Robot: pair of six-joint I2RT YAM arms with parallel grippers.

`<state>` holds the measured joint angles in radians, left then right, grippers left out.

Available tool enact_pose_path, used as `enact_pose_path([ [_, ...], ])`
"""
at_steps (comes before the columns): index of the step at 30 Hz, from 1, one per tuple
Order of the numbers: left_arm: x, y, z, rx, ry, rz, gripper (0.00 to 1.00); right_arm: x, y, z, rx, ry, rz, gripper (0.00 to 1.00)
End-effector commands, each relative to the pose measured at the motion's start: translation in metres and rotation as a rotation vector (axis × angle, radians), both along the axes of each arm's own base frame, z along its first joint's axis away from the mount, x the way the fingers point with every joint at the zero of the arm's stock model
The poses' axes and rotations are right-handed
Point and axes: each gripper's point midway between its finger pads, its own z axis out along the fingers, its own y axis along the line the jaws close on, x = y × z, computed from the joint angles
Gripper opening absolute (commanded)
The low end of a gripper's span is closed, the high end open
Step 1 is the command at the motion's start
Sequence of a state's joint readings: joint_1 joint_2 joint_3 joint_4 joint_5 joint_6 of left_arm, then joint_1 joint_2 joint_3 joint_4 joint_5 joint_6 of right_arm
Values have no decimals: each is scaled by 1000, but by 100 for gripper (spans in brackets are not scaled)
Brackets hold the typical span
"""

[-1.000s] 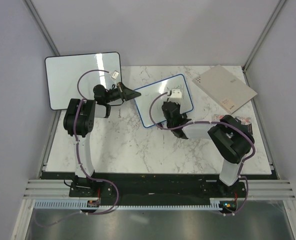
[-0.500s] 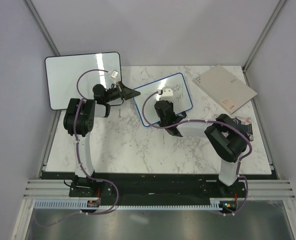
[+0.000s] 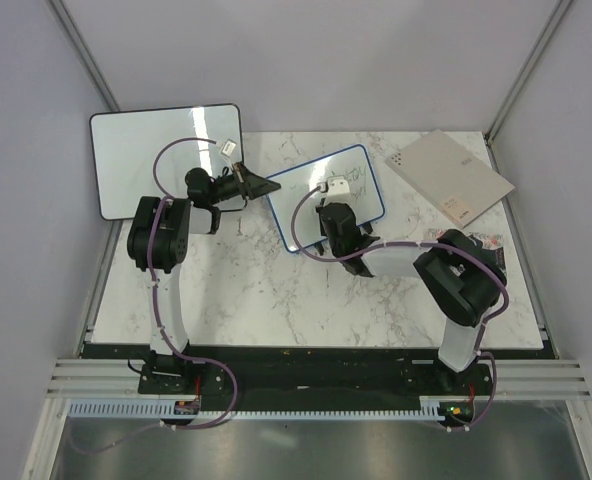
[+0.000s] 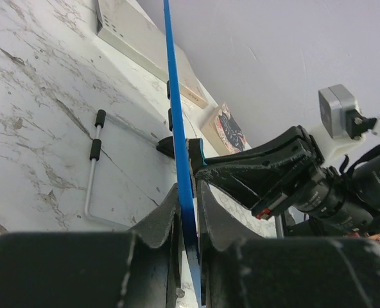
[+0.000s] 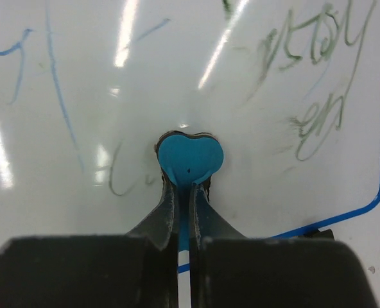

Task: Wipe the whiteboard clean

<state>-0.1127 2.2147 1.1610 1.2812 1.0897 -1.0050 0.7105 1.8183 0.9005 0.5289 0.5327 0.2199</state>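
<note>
Both arm bases sat bolted at the near edge of the marble table [image 3: 246,300].

Left gripper [image 4: 187,192]: jaws clamped on the blue frame of the whiteboard [image 3: 311,205], at its left edge. From the left wrist the board was seen edge-on, a thin blue line running up between the fingers.

Right gripper [image 5: 183,183]: jaws closed on a blue heart-shaped pad [image 5: 191,158], the pad set against the white surface near mid-board. Whether it pressed hard could not be told.

The whiteboard was held up, tilted and skewed, above mid-table, between the two grippers. Green writing [image 5: 312,77] was on the board to the right of the pad, and thin blue strokes [image 5: 49,77] to the left. From above, the right forearm and its cable hid the board's near right part.

Behind the board, a thin wire bracket with black sleeves [image 4: 95,154] lay on the marble; any attachment to the board was unclear.

Further back:
- A larger black-framed whiteboard [image 3: 151,155] overhung the far left corner, just apart from the left gripper.
- A flat grey pad [image 3: 451,177] lay at far right.
- A small printed packet [image 3: 488,240] lay nearer than the grey pad, partly hidden by the right arm.
</note>
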Motion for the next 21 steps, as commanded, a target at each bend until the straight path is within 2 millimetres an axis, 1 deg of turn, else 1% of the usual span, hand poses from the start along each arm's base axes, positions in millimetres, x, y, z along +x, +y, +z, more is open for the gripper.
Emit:
enact_pose_path([
  [1,-38,-28,24,15,-280,-192,2,-57,80,-77,-122,234,380,0],
  [2,-38,-28,23,14,-278,-192,2,-53,91,-68,-120,212,404,0],
  [3,-38,-29,23,14,-277,-194,2,-51,97,-66,-124,203,415,0],
  [4,-39,-30,24,14,-281,-200,2,-54,104,-66,-131,204,437,0],
  [5,-40,-31,24,15,-282,-204,2,-49,112,-58,-125,182,452,0],
  [7,-40,-32,24,16,-282,-205,2,-46,122,-49,-115,165,480,0],
  [8,-40,-33,24,15,-283,-207,2,-44,122,-47,-117,156,473,0],
  [11,-39,-33,25,14,-280,-209,2,-31,111,-50,-144,149,408,0],
  [12,-40,-33,27,14,-285,-210,2,-25,102,-54,-155,154,358,0],
  [13,-39,-32,27,15,-285,-209,2,-14,88,-56,-154,165,309,0],
  [15,-40,-33,27,14,-283,-210,2,-4,69,-63,-118,201,229,0],
  [16,-40,-33,27,14,-287,-210,2,3,46,-69,-104,229,174,0],
  [18,-40,-33,28,15,-288,-212,2,8,24,-73,-82,248,115,0],
  [19,-40,-32,26,15,-284,-210,2,11,2,-77,-78,265,50,0],
  [21,-40,-33,26,15,-285,-212,2,10,-14,-79,-90,273,2,0],
])
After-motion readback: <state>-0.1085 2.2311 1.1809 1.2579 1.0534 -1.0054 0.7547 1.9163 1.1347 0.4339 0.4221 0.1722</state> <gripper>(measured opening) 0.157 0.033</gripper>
